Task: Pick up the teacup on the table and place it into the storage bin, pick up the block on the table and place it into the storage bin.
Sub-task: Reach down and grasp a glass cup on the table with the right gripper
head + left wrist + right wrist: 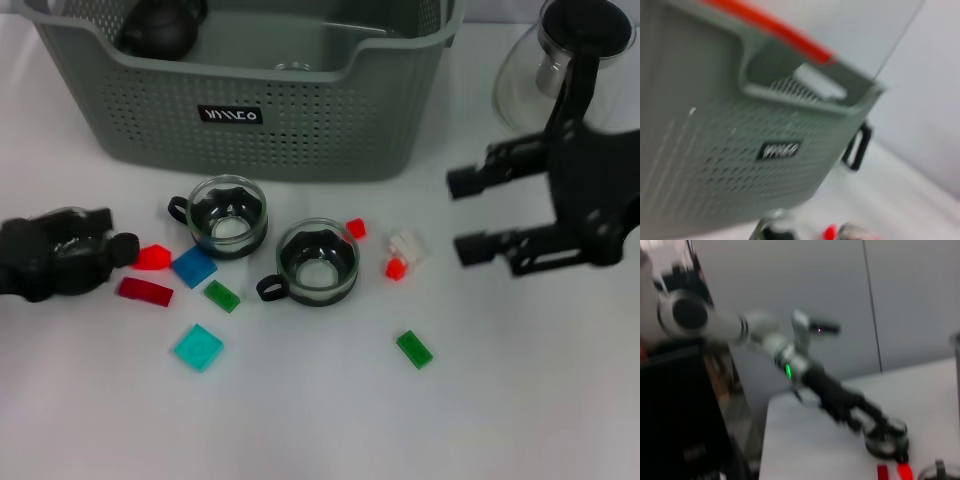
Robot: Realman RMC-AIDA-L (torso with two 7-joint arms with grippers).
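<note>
- The right gripper (462, 215) has its jaws released, 2 black fingers well apart with nothing between them, hovering right of the pieces. The left gripper (112, 248) is low at the left edge; its jaws are open.
- Nearest lie a cyan tile (198, 347) and a green block (414, 349), whose long axis runs diagonally, far-left to near-right.
- Next come 2 teacups, the right teacup (317, 263) with its handle pointing near-left, the left teacup (229, 215) with its handle pointing left. Both stand upright.
- Farthest is the storage bin (130, 110), its dipped cut-out facing the robot and a dark pot already inside.
- I judge the step is the approach to a teacup; no cup is grasped yet. The next move calls for lowering the open jaws over a rim.
</note>
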